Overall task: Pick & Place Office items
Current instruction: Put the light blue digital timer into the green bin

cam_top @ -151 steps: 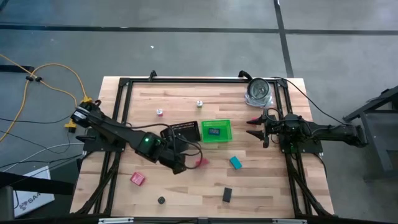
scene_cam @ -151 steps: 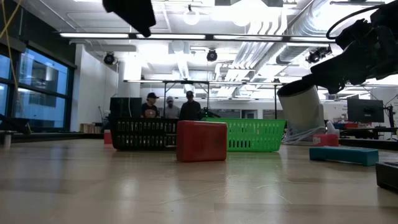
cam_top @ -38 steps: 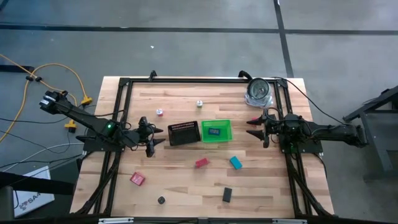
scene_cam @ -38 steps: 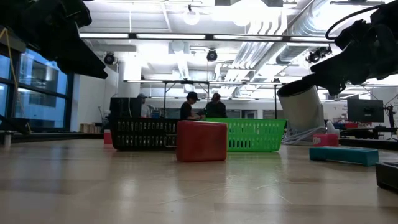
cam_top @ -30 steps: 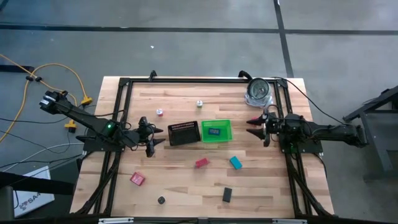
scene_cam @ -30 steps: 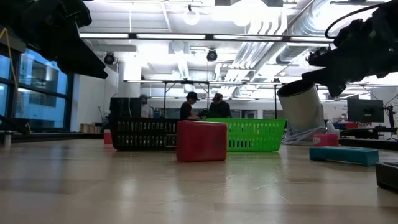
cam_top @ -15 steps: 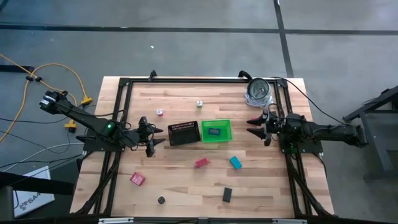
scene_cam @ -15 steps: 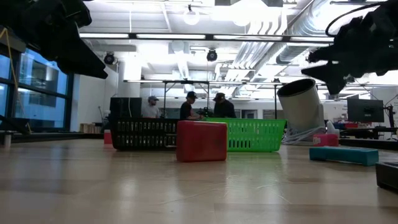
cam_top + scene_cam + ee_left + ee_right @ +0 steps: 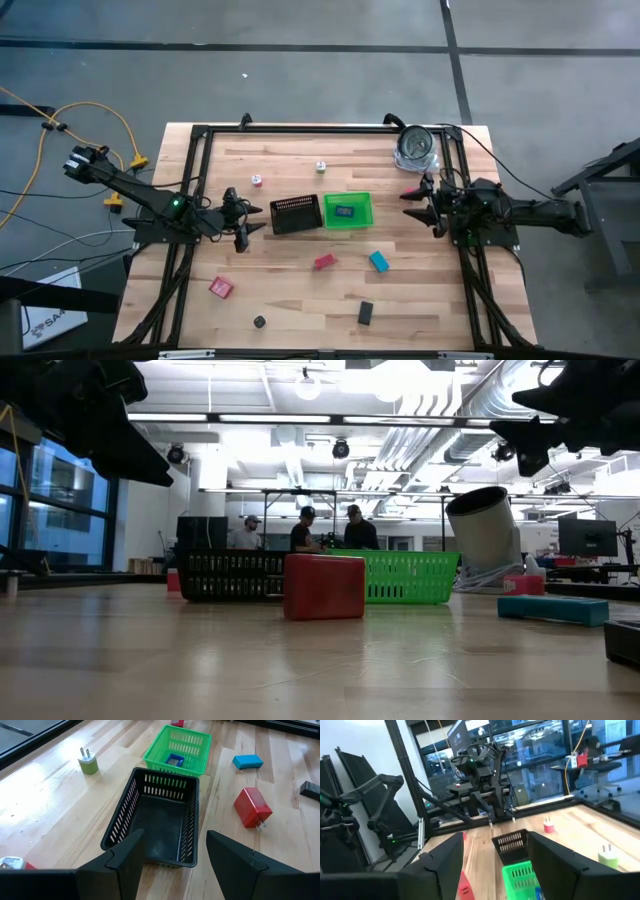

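In the high view the small items lie scattered on the wooden table: a red block [image 9: 323, 262], a teal block [image 9: 379, 262], a black block [image 9: 366, 313], a pink-red block [image 9: 221, 288], a black round bit [image 9: 260, 322], a pink bit [image 9: 257, 181] and a pale plug [image 9: 321, 167]. A blue piece [image 9: 346, 212] lies inside the green bin [image 9: 328, 212]. My left gripper [image 9: 255, 220] hovers open just left of the black mesh tray [image 9: 295, 214]. My right gripper [image 9: 415, 205] is open, raised above the table right of the bin. Both grippers are empty.
A shiny silver round object [image 9: 415, 148] stands at the far right corner, behind my right gripper. Black frame rails run along the table's left, right and far edges. Bare wood lies between the scattered pieces near the front. People stand far behind the table [image 9: 305, 530].
My right gripper has risen, climbing toward the top of the low view, and has drawn back slightly toward the table's right edge. Its fingers stay open. The left arm has drawn back toward the table's left edge and come down a little; all items have kept still.
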Motion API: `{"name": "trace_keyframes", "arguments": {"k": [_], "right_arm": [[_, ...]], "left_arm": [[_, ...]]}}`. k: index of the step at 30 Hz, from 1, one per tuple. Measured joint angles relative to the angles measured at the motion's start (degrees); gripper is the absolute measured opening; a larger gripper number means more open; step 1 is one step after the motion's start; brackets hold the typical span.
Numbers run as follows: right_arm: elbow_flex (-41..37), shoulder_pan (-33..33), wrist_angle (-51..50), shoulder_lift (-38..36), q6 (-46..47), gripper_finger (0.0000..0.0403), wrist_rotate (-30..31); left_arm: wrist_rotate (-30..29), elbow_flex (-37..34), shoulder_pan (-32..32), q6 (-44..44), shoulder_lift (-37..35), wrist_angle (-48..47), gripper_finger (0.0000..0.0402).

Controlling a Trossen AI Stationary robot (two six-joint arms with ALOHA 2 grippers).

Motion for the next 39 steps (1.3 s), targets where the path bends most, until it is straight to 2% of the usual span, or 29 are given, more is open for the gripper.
{"name": "trace_keyframes", "arguments": {"k": [7,22,28,31,34,39], "right_arm": [[2.94,-0.01,-0.25,5.86,-2.22,0.0207,1.33],[14.21,0.01,-1.30,25.34,-6.69,0.0207,1.58],[18.62,3.13,-1.49,31.39,-11.02,0.0207,2.22],[21.82,5.74,-3.76,33.43,-13.49,0.0207,5.69],[24.44,8.65,-7.98,35.44,-16.19,0.0207,11.78],[27.01,13.35,-12.52,38.61,-15.14,0.0207,20.36]], "left_arm": [[0.00,0.00,0.00,-0.01,0.00,0.00,0.0204],[0.00,0.00,0.00,-0.01,0.00,0.00,0.0204],[0.00,0.00,-0.02,0.00,0.00,0.02,0.0204],[0.00,0.00,-0.02,-0.02,0.00,0.02,0.0204],[0.00,0.00,0.00,-0.01,0.01,0.01,0.0204],[0.00,0.00,0.00,0.00,0.00,0.01,0.0204]]}}
